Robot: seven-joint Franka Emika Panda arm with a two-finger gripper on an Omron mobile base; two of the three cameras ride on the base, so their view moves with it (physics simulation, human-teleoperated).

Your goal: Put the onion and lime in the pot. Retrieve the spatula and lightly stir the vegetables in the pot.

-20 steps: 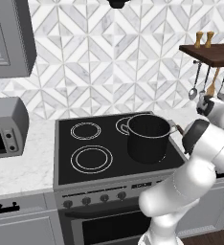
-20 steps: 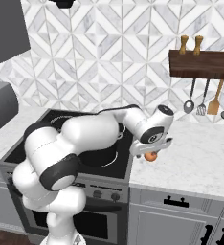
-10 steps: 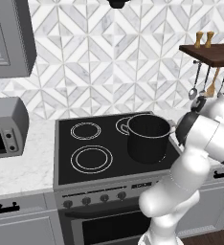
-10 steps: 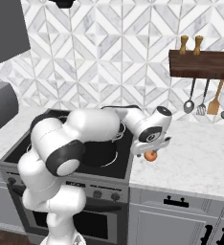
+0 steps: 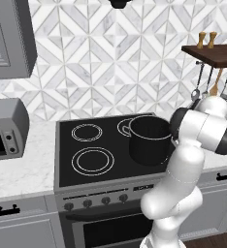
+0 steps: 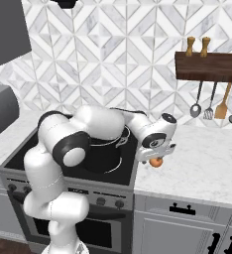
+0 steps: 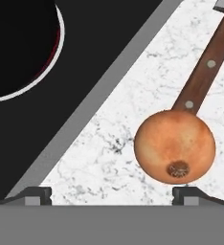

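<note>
1. Looking over the stove (image 5: 72, 140) from the left base view: the pot (image 5: 150, 139) stands on the right front burner, with the arm bent round just to its right, between it and the counter beyond. The pot's open mouth faces up, ready to take the vegetables.

2. Turning to the right base view: the gripper (image 6: 156, 155) hangs low over the marble counter (image 6: 202, 158), just right of the stove edge, directly above the onion (image 6: 156, 162). The pot (image 6: 105, 149) sits mostly behind the arm, near the onion, so the carry should be short. Utensils (image 6: 214, 101) hang under the wall shelf, well apart.

3. Closing with the hand view: the fingertips (image 7: 193, 194) are spread wide and grasp nothing. The onion (image 7: 174, 146) rests on the counter between them, nearer the right tip, so the hand looks off-centre for a squeeze. A wooden handle (image 7: 205, 69) with rivets lies touching or just behind the onion, probably a knife's. The burner ring (image 7: 44, 76) curves at upper left.
</note>
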